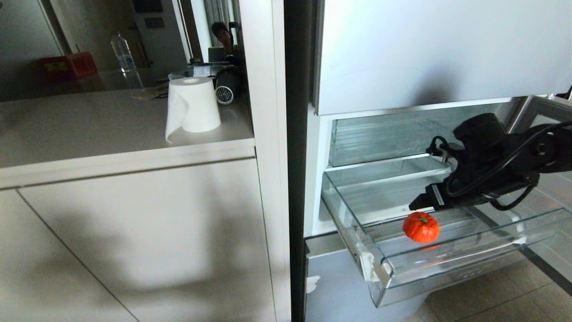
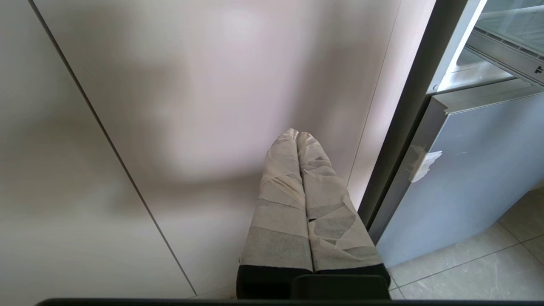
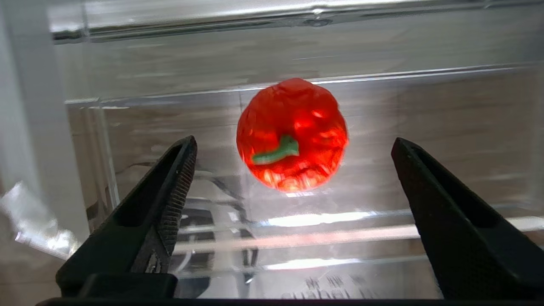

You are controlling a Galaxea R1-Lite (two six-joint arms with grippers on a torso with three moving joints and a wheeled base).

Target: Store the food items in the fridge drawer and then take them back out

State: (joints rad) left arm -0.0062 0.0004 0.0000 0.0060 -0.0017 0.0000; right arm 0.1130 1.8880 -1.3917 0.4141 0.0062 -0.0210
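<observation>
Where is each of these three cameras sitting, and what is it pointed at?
Head view: on the robot's head, looking down at the pulled-out fridge drawer, pumpkin toy inside; right gripper shows.
Left wrist view: low, facing the cabinet door; left gripper closed.
Right wrist view: behind spread fingers, facing the pumpkin toy.
Shared: head and right wrist views show the toy.

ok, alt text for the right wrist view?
An orange-red toy pumpkin with a green stem lies on the floor of the clear fridge drawer. The right end effector is open, its two black fingers apart on either side of the pumpkin without touching it.
</observation>
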